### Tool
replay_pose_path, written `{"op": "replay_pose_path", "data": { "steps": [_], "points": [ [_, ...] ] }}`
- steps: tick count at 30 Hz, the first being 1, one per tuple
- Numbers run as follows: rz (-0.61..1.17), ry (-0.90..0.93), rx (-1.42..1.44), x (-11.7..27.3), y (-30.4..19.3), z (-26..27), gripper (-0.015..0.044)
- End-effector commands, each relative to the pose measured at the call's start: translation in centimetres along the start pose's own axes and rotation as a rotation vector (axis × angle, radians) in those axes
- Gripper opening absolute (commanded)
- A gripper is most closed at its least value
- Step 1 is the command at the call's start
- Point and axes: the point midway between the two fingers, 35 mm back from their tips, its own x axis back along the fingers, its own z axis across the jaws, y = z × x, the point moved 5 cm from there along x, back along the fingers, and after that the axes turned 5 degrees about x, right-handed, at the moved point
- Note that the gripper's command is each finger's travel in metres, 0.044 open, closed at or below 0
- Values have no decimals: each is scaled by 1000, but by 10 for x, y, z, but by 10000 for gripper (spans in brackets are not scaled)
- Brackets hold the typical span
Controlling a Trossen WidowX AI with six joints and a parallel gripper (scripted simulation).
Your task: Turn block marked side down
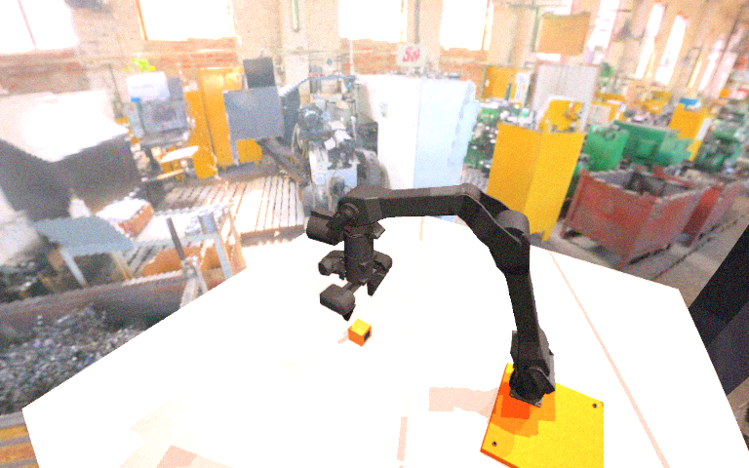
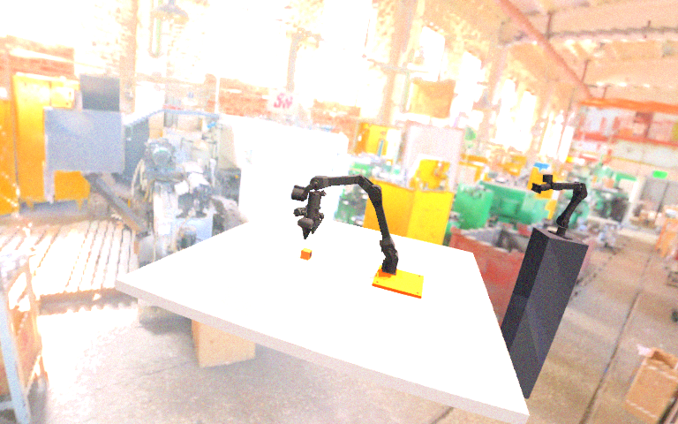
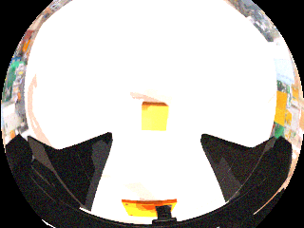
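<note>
On the white bench, a small orange block sat alone, a dark mark on the side facing the top camera. Above it, towards eleven o'clock, the black tool hung with jaws spread wide and nothing between them. The arm rose from an orange base plate at four o'clock.

The block is orange with a yellow top face and a small dark blue mark on one side face. The arm and its gripper are matte black. The table is plain white, and the base plate at the arm's foot, at 4 o'clock from the block, is yellow-orange.
</note>
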Motion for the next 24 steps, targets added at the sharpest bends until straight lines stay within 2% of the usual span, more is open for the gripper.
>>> {"op": "replay_pose_path", "data": {
  "steps": [1,3,24],
  "points": [
    [16,6,5,-16,1,0,440],
    [16,6,5,-32,0,0,440],
    [16,6,5,-63,0,0,440]
  ]
}}
